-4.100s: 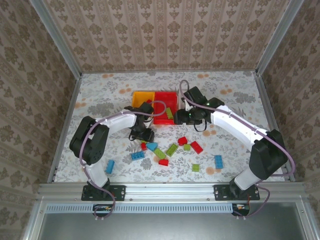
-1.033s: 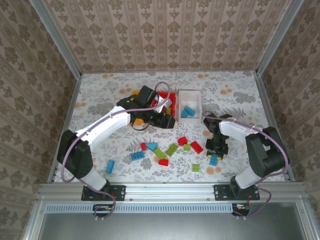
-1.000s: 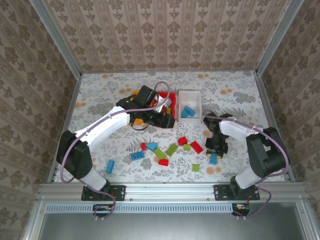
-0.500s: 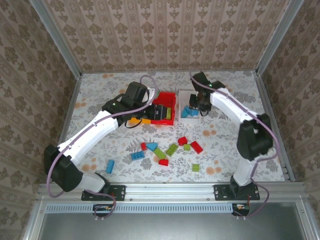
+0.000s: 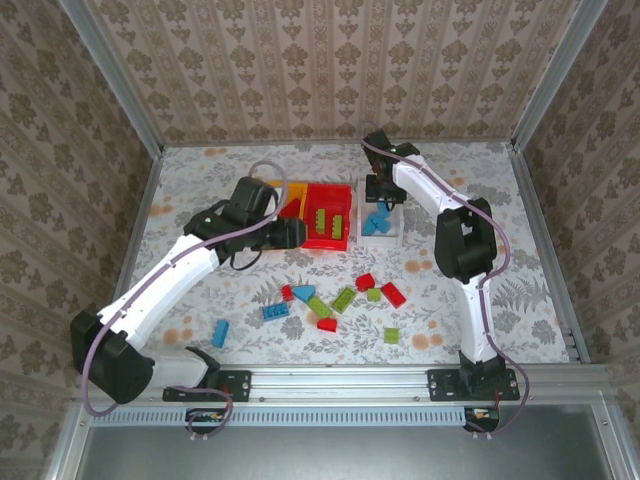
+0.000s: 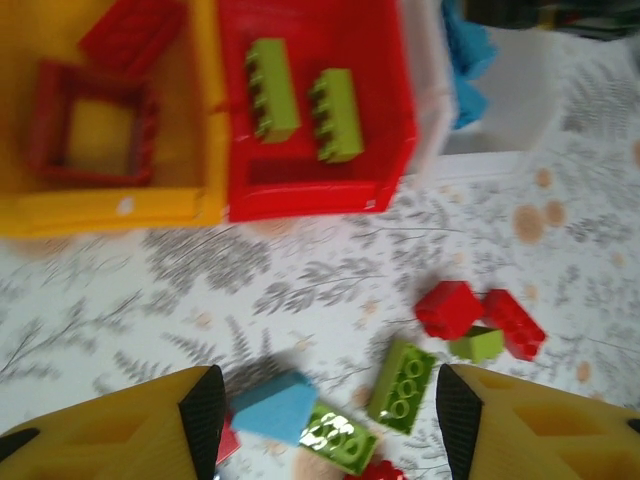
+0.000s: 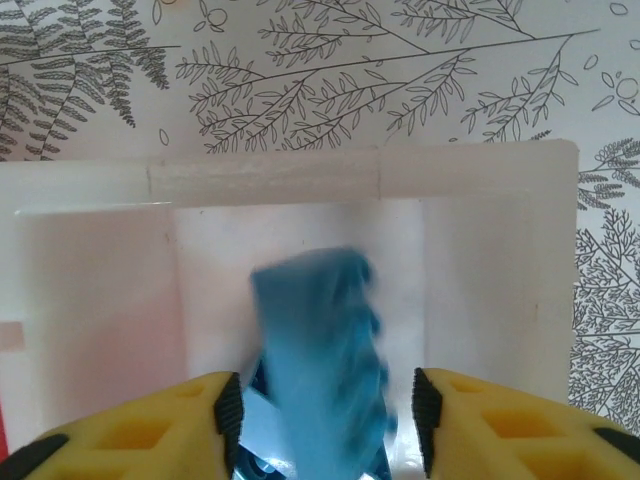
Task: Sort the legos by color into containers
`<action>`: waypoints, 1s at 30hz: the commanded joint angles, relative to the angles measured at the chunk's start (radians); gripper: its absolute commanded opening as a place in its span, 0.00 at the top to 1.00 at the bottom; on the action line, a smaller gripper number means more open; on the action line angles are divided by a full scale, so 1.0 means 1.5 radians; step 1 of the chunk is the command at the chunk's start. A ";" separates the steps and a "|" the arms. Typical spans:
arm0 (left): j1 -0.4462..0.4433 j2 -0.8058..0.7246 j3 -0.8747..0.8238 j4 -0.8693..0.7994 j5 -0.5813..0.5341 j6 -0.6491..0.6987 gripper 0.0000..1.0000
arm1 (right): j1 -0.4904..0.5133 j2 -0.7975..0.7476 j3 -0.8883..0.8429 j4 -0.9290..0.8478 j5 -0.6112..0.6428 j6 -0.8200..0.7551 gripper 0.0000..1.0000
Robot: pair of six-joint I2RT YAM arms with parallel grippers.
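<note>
One blurred blue brick (image 7: 320,330) sits between the right pincer's (image 7: 322,388) parted fingers (image 7: 228,410), over the white bin (image 7: 270,185).

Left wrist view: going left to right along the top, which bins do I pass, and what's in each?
Orange-yellow bin with red frame piece and red brick → red bin with two lime green bricks → white bin with blue bricks.

Glossy moulded plastic is seen on the red bin (image 6: 310,200) and the orange-yellow bin (image 6: 110,212), with light caught along their walls. The white bin (image 7: 290,182) is shown milky, half-translucent and duller. The lime green bricks (image 6: 338,115) are rendered smooth and shiny, the printed table cover (image 6: 330,270) flat and matt.
</note>
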 commanded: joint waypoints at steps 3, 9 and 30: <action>0.040 -0.044 -0.056 -0.077 -0.031 -0.048 0.39 | 0.008 -0.014 0.028 -0.025 0.007 -0.016 0.39; 0.063 -0.046 -0.105 -0.114 -0.004 -0.047 0.38 | 0.041 -0.100 -0.009 0.017 -0.009 -0.033 0.41; 0.030 0.201 -0.097 -0.038 0.076 -0.119 0.37 | 0.184 -0.481 -0.570 0.301 -0.392 -0.058 0.37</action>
